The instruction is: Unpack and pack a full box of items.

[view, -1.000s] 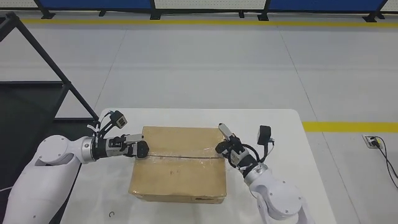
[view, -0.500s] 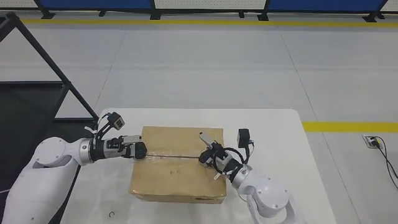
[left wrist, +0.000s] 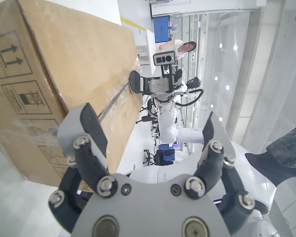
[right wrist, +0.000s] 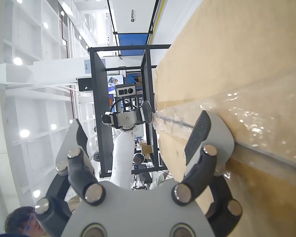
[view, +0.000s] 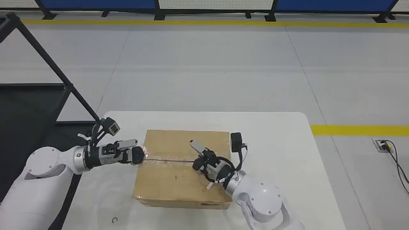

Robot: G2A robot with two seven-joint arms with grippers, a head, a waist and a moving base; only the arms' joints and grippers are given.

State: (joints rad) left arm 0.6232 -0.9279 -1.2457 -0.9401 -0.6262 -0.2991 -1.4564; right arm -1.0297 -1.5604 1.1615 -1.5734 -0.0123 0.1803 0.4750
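A closed cardboard box (view: pixel 185 179) sits mid-table, its top seam sealed with clear tape (view: pixel 167 160). My left gripper (view: pixel 138 155) is open at the box's left end, level with the seam; in the left wrist view one of its fingers (left wrist: pixel 93 124) stands beside the box (left wrist: pixel 71 50) corner. My right gripper (view: pixel 199 156) is open over the middle of the lid. In the right wrist view one of its fingertips (right wrist: pixel 199 134) presses on the taped seam (right wrist: pixel 249 114) of the box (right wrist: pixel 237 38), and the other hangs in free air.
The white table (view: pixel 275 128) has bare room to the right of and behind the box. A small dark ring (view: pixel 114 220) lies near the front left edge. A black frame (view: pixel 45 57) stands off the table's left side.
My right gripper has slid left along the taped seam, from the box's right edge to about the middle. My left gripper has drawn back slightly to the left.
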